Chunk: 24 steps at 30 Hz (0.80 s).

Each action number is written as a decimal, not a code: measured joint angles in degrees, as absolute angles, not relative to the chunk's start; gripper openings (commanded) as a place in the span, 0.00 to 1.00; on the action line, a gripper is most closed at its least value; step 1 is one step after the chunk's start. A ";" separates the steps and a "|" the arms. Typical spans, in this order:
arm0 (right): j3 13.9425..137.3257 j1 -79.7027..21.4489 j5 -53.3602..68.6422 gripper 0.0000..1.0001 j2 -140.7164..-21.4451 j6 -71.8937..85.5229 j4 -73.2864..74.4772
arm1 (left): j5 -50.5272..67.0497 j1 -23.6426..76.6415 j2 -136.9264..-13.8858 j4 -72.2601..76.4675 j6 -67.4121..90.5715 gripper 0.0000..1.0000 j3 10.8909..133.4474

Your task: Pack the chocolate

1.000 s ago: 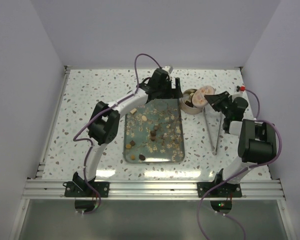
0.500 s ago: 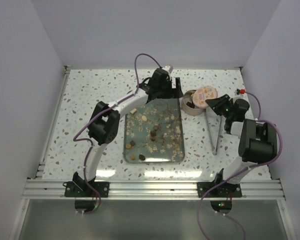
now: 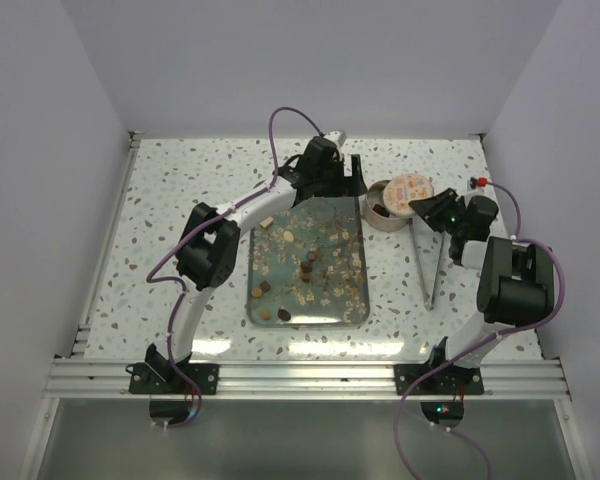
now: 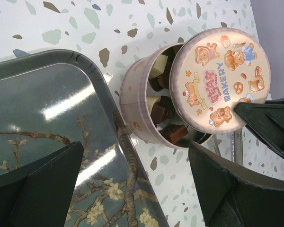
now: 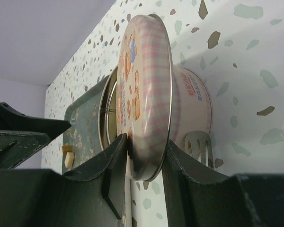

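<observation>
Right wrist view: right gripper [image 5: 146,147] clenched on rim of lid [image 5: 142,80]. Lid tilted, shifted to right side of tin [image 5: 196,101]; likely held aside so opening stays free for loading. Left gripper [image 4: 136,153] spread wide, empty, hovers over far right corner of tray [image 4: 33,94], just beside tin. Chocolate: some in tin [image 4: 157,111], rest scattered on tray [image 3: 307,266] among pale printed blossoms. Metal tongs [image 3: 432,262] lie right of tray. Lid covers part of tin mouth, narrows drop path.

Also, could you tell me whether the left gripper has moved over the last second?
No. The left gripper holds the same spot over the tray's far right corner, next to the tin.
</observation>
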State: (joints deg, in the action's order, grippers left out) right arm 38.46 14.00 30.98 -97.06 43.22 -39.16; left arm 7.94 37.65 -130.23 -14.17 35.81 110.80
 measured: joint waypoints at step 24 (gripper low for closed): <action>45.32 14.63 35.83 0.40 -101.10 39.79 -29.98 | 8.73 37.65 -130.23 -13.04 35.97 0.98 110.80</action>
State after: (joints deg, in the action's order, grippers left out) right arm 45.32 14.63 35.83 -101.10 39.79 -29.98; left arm 8.73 37.65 -130.23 -13.04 35.97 110.80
